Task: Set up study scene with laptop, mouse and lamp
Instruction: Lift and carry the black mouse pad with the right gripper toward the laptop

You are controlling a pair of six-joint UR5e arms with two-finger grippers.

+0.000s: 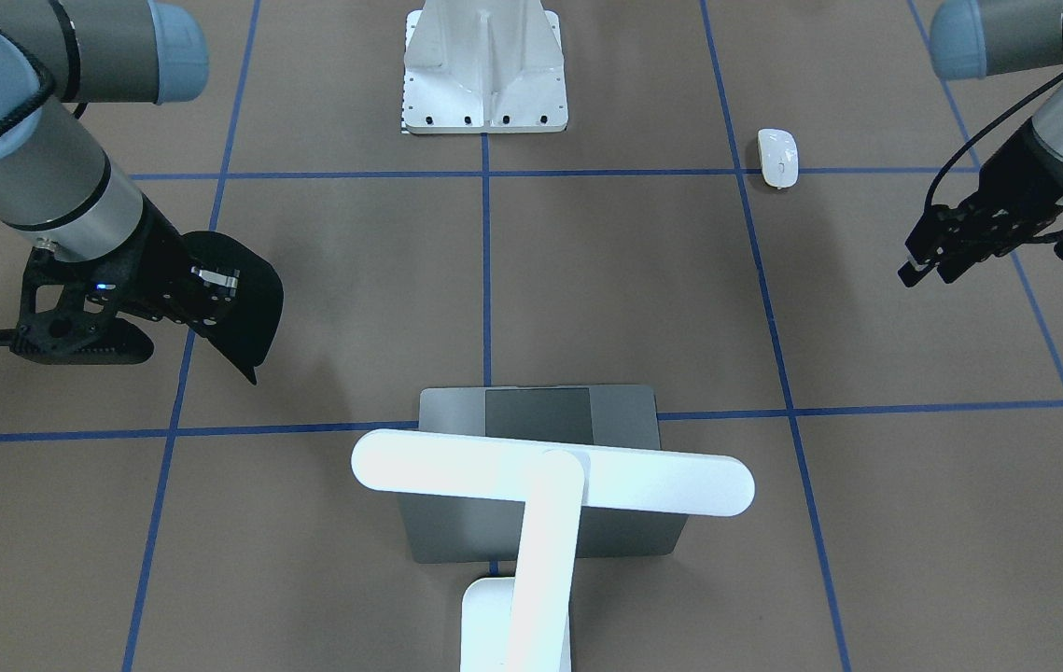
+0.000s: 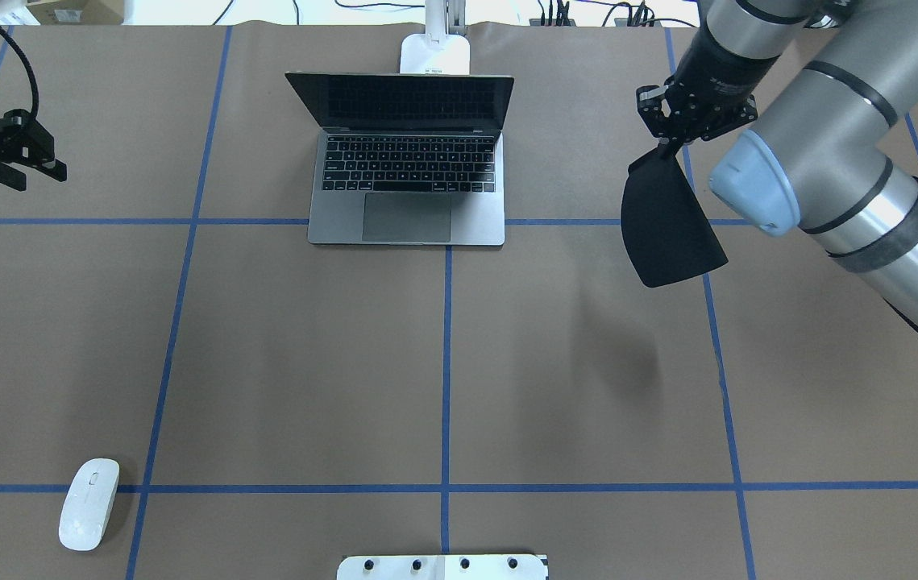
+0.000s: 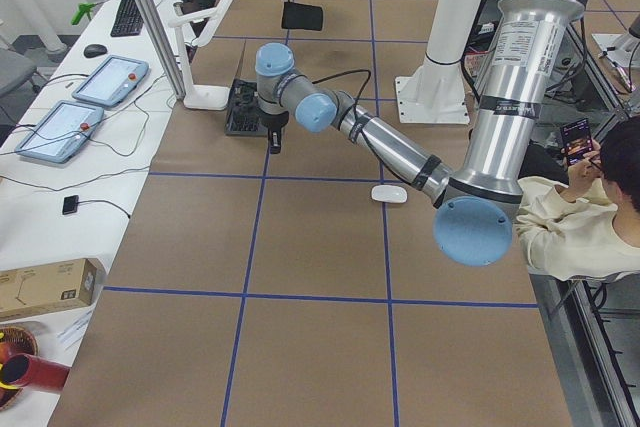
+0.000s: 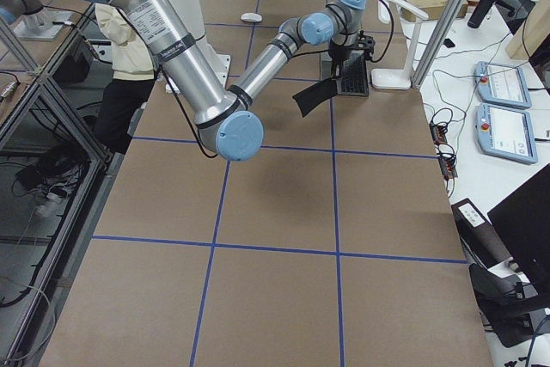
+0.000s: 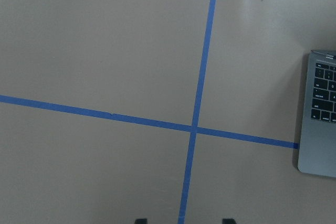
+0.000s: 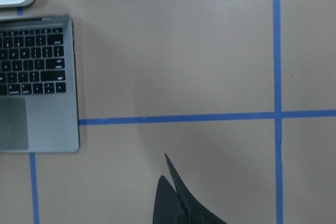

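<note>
Laptop (image 1: 626, 415) partly behind lamp (image 1: 550, 481)

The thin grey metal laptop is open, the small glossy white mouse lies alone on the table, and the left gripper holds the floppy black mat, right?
No: the floppy black mat hangs from the right gripper, not the left gripper, which is empty, as the overhead exterior view shows. The open grey laptop and lone white mouse are correct.

The right arm (image 2: 829, 153) is stretched forward, wrist turned downward, and the right gripper (image 2: 666, 147) is closed on the top edge of a hanging black mat (image 2: 668, 229), while the left gripper (image 2: 38, 167) is held aloft, empty, its fingers seemingly parted.
</note>
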